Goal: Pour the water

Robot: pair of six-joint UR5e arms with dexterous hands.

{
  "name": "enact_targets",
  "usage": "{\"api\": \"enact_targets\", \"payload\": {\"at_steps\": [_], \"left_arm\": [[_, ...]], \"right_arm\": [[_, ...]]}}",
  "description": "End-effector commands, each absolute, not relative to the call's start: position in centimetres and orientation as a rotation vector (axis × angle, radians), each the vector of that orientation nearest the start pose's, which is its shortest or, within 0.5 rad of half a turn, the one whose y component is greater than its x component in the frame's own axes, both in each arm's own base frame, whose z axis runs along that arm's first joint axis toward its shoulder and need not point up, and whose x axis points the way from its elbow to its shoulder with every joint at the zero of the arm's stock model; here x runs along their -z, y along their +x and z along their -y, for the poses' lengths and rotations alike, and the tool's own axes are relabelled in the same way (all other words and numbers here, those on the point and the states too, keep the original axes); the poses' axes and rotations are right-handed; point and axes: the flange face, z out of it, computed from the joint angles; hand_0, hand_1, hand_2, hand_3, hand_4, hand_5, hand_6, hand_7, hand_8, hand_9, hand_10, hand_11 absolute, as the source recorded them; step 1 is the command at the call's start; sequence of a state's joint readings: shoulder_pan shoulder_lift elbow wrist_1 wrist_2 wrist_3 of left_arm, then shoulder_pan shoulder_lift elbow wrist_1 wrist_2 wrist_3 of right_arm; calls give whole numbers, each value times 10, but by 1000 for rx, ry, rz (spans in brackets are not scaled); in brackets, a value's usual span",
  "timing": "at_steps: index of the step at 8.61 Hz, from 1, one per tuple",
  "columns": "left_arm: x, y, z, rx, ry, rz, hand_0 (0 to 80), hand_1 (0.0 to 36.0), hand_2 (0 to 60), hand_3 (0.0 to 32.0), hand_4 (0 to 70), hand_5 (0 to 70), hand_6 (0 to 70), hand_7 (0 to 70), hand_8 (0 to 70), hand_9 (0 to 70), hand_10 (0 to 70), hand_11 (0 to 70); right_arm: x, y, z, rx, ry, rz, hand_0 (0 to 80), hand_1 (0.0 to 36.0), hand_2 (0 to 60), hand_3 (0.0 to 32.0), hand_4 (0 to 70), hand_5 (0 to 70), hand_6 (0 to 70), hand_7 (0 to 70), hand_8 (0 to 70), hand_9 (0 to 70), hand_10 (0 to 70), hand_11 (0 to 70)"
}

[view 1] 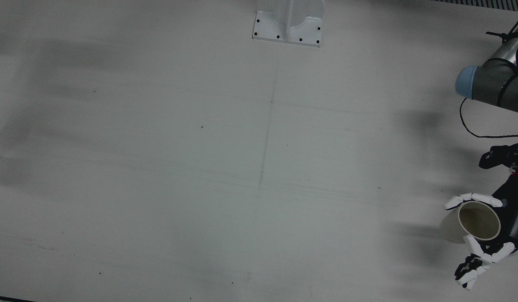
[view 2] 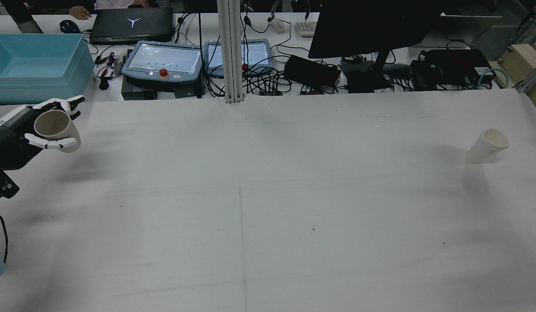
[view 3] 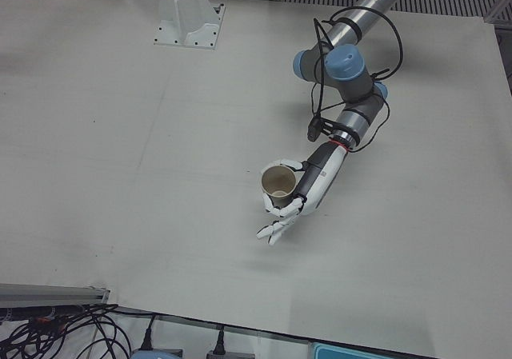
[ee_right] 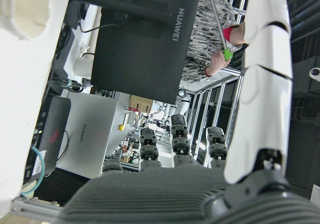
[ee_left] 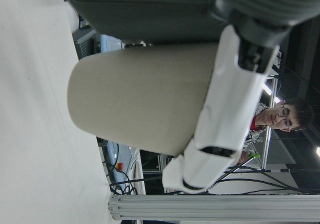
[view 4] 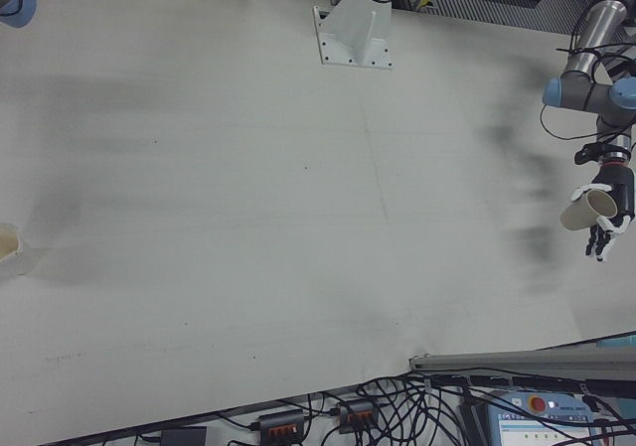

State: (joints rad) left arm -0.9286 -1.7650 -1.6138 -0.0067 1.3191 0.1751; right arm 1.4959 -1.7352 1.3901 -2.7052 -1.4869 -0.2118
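Two paper cups are in play. In the rear view, the left hand point(view 2: 18, 130) is partly cut off by the frame's 9 o'clock edge, its fingers point(view 2: 55, 144) wrapped around the held cup point(view 2: 55, 125), which is carried clear of the table point(view 2: 268, 195). This cup is plain beige, held about upright with its mouth up; whether water lies inside cannot be told. Wide bare tabletop stretches from it towards 3 o'clock. At the table's 3 o'clock side the second cup point(view 2: 487, 145) is set, pale, upright, with what seems a doubled rim. Of the right hand point(ee_right: 260, 84) only one straight white finger and dark knuckles are shown, so its spread or grip cannot be told
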Motion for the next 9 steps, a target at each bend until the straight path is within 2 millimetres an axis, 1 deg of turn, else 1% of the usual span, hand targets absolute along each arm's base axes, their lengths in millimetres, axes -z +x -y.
{"api": "enact_targets", "payload": {"at_steps": [1, 2, 3, 4, 5, 6, 7, 8, 9], "left_arm": [[-555, 222, 559, 1734, -306, -2219, 800, 360, 600, 0, 369, 700, 176, 113, 105, 32, 50, 115], [-556, 221, 559, 1738, -305, -2217, 800, 360, 600, 0, 369, 700, 175, 112, 105, 32, 50, 116], [-559, 219, 557, 1742, -304, -2215, 800, 360, 600, 0, 369, 700, 176, 112, 105, 32, 50, 116], [-560, 218, 557, 1743, -303, -2215, 800, 360, 600, 0, 367, 700, 175, 111, 105, 32, 50, 115], [-561, 217, 557, 1743, -302, -2218, 800, 360, 600, 0, 364, 700, 173, 109, 105, 31, 50, 115], [-561, 217, 556, 1742, -303, -2217, 800, 360, 600, 0, 362, 700, 173, 108, 104, 31, 50, 115], [-557, 217, 556, 1737, -305, -2223, 800, 360, 600, 0, 360, 700, 171, 108, 104, 30, 50, 115], [-555, 216, 556, 1735, -305, -2228, 800, 360, 600, 0, 360, 700, 171, 109, 104, 30, 49, 114], [-550, 216, 555, 1731, -308, -2232, 800, 360, 600, 0, 360, 700, 171, 109, 104, 31, 49, 114]], "right_arm": [[-894, 108, 394, 2260, -245, -2369, 583, 242, 90, 0, 36, 103, 211, 147, 125, 123, 0, 0], [-906, 105, 395, 2293, -238, -2352, 582, 242, 98, 0, 45, 101, 214, 149, 118, 116, 0, 0], [-916, 103, 407, 2323, -244, -2333, 581, 242, 108, 0, 66, 101, 221, 160, 112, 110, 0, 0], [-927, 102, 417, 2344, -247, -2318, 572, 236, 110, 0, 69, 99, 220, 157, 116, 116, 0, 0], [-942, 101, 418, 2344, -257, -2325, 564, 230, 110, 0, 60, 98, 218, 147, 123, 126, 0, 0], [-959, 101, 418, 2347, -255, -2321, 563, 230, 106, 0, 44, 97, 208, 133, 120, 121, 0, 0], [-976, 101, 408, 2347, -250, -2322, 560, 229, 116, 0, 56, 98, 215, 140, 126, 130, 0, 0], [-988, 100, 395, 2380, -260, -2310, 562, 229, 118, 0, 57, 98, 214, 144, 126, 129, 0, 0], [-994, 101, 387, 2400, -263, -2294, 569, 236, 116, 0, 82, 92, 188, 73, 89, 77, 0, 0]]}}
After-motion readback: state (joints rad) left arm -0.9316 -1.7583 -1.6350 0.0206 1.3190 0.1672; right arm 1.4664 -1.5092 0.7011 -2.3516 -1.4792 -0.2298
